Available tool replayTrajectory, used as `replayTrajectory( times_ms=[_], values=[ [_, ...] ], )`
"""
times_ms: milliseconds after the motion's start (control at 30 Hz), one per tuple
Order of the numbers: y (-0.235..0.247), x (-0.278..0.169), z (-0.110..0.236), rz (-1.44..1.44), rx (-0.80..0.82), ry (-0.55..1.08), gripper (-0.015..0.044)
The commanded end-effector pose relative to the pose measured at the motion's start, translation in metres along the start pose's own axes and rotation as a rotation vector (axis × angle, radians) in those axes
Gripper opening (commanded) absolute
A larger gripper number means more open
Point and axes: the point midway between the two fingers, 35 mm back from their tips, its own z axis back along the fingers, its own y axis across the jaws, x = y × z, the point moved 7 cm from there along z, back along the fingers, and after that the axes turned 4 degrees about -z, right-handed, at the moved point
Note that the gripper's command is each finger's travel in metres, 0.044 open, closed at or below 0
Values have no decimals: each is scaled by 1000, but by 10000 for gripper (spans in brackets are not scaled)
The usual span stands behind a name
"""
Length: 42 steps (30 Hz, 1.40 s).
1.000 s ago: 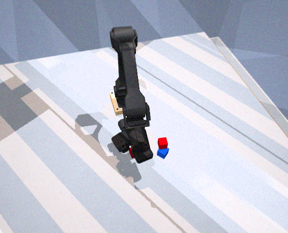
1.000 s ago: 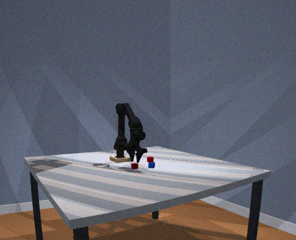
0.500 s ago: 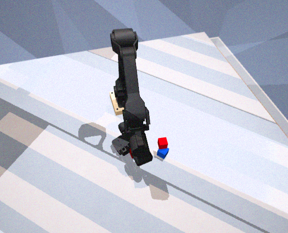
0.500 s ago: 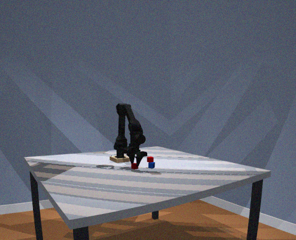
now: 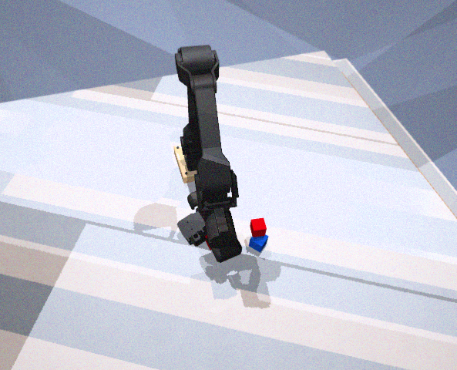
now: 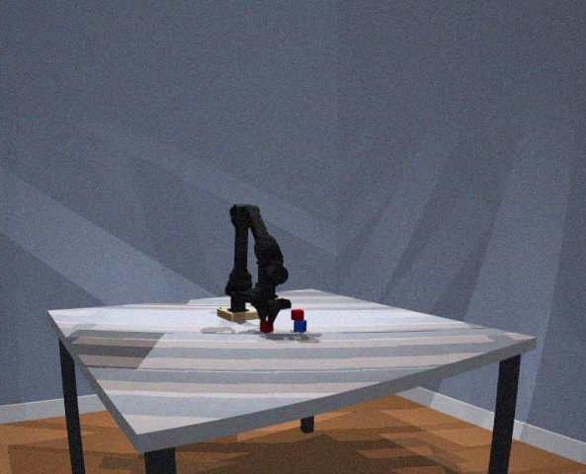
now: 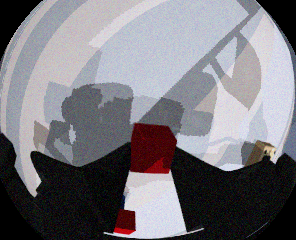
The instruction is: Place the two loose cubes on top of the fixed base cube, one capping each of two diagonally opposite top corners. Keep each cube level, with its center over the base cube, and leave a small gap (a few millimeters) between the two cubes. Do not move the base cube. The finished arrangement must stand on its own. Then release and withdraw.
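My gripper (image 5: 217,248) (image 6: 266,322) (image 7: 151,148) is down at the table top and shut on a red cube (image 5: 207,241) (image 6: 266,327) (image 7: 151,147). The fingers hide most of that cube in the top view. To its right stands the blue base cube (image 5: 258,242) (image 6: 299,326). A second red cube (image 5: 257,227) (image 6: 296,314) (image 7: 126,222) sits on top of the base cube, shifted toward one corner. In the wrist view this stack shows small at the bottom, just left of centre, with only a sliver of blue visible.
The arm's tan mounting plate (image 5: 182,163) (image 6: 230,315) (image 7: 264,152) lies behind the gripper. The striped table (image 5: 340,179) (image 6: 283,367) has its right edge (image 5: 423,163) well away from the cubes.
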Motion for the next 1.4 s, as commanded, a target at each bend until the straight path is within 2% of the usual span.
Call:
replayTrajectory(
  times_ms=[0, 900, 1067, 1367],
  values=[
    [4, 1, 15, -4, 16, -6, 105],
    [1, 0, 101, -4, 16, -6, 105],
    [2, -2, 103, 18, 16, -6, 105],
    [18, -22, 102, 308, 17, -6, 105]
  ],
)
